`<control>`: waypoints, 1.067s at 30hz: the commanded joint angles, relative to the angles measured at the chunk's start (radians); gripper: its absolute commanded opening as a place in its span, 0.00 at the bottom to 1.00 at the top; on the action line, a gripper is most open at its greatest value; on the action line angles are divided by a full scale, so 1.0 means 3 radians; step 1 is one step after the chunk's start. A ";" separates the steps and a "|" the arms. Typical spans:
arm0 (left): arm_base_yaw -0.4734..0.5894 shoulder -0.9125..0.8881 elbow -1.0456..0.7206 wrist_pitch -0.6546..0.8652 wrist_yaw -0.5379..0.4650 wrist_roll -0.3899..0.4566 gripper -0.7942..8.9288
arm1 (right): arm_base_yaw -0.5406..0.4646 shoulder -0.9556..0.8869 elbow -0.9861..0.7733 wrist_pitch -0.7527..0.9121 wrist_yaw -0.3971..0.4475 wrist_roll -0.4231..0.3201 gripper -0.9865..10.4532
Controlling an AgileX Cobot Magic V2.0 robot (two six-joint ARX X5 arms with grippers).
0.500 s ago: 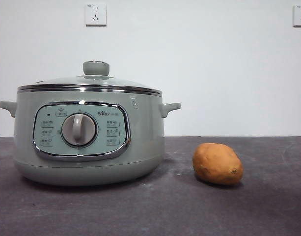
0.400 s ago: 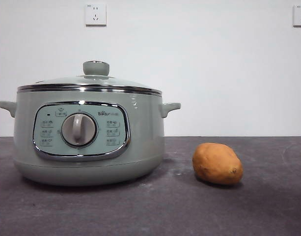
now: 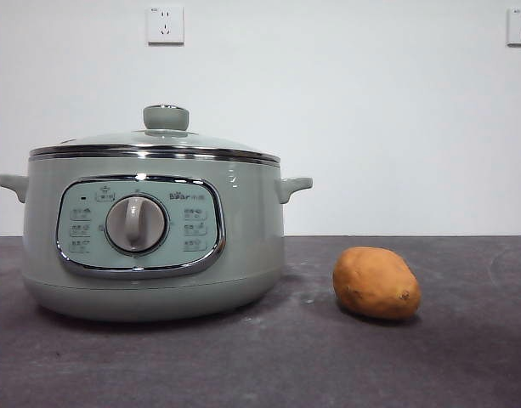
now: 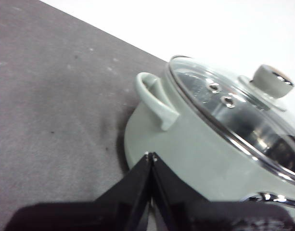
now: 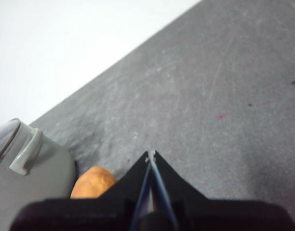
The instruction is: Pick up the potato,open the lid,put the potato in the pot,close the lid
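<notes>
Upright, lidded pot point(image 3: 154, 229), potato point(image 3: 376, 283) apart beside it, left gripper point(image 4: 150, 156) and right gripper point(image 5: 151, 155) clenched, empty

A dark grey, faintly scuffed surface point(image 3: 464, 357) carried a large round sage-green electric pot point(image 3: 154, 242) toward its left edge and a smooth orange-brown oval potato point(image 3: 376, 283) standing apart, nearer its right edge.
</notes>
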 commanded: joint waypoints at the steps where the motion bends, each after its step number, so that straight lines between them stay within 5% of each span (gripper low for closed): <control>1: 0.0011 0.0004 0.0186 -0.0052 0.0025 -0.0019 0.07 | 0.0008 0.0061 0.0206 -0.0025 -0.0005 0.0036 0.08; 21: 0.0011 0.1338 0.2373 -0.0779 0.0153 0.0754 0.07 | 0.0009 0.1792 0.2636 -0.0783 -0.0088 -0.0963 0.08; 27: 0.0011 0.1989 0.3044 -0.1218 0.0636 0.0999 0.08 | 0.0009 0.2303 0.3109 -0.0799 -0.0773 -0.1216 0.09; 32: 0.0008 0.2469 0.3403 -0.1495 0.1161 0.1083 0.08 | 0.0009 0.2681 0.3264 -0.0796 -0.1661 -0.1287 0.09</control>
